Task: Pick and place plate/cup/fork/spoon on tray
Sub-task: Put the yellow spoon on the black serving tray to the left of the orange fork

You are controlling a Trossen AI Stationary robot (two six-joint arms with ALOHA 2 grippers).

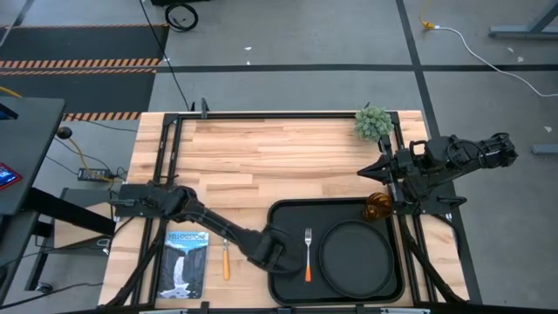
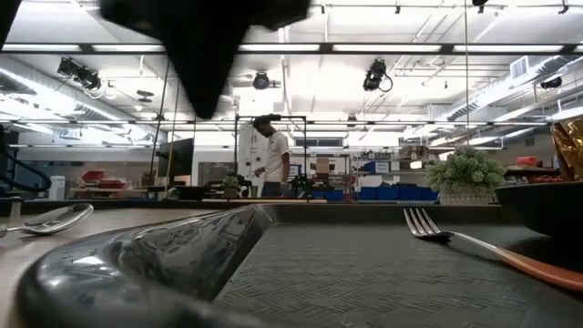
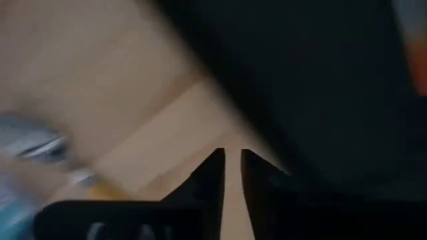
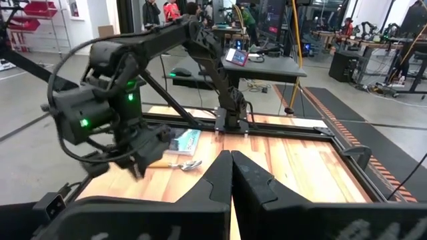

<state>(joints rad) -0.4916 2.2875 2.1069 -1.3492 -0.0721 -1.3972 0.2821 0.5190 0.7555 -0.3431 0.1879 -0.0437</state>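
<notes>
The left gripper (image 1: 277, 259) hangs low over the tray's (image 1: 292, 212) left edge, at about 9 o'clock of the tray, its fingers (image 3: 212, 175) drawn to a narrow slit with nothing between them. Just outside that edge, at 9 o'clock from the gripper, the spoon (image 1: 226, 258) lies on the wooden table (image 1: 261, 148), bowl pointing away from the near side, beside a booklet (image 1: 186, 263) with a waterfall cover. Inside the tray, the fork (image 1: 308, 253) lies tines away, orange handle toward the near edge, between the left gripper and the plate (image 1: 356, 254), which fills the tray's right half. At the tray's far-right corner, about 1 o'clock of the plate, stands the cup (image 1: 378, 207). Farther back, at 12 o'clock from the cup, the right gripper (image 1: 380, 168) waits above the table's right side, its fingers (image 4: 220, 175) pressed together and empty. Beyond it, near the far-right corner of the table, sits a small green plant (image 1: 373, 123). In the room behind the table, a person (image 2: 271, 157) stands at a bench.
</notes>
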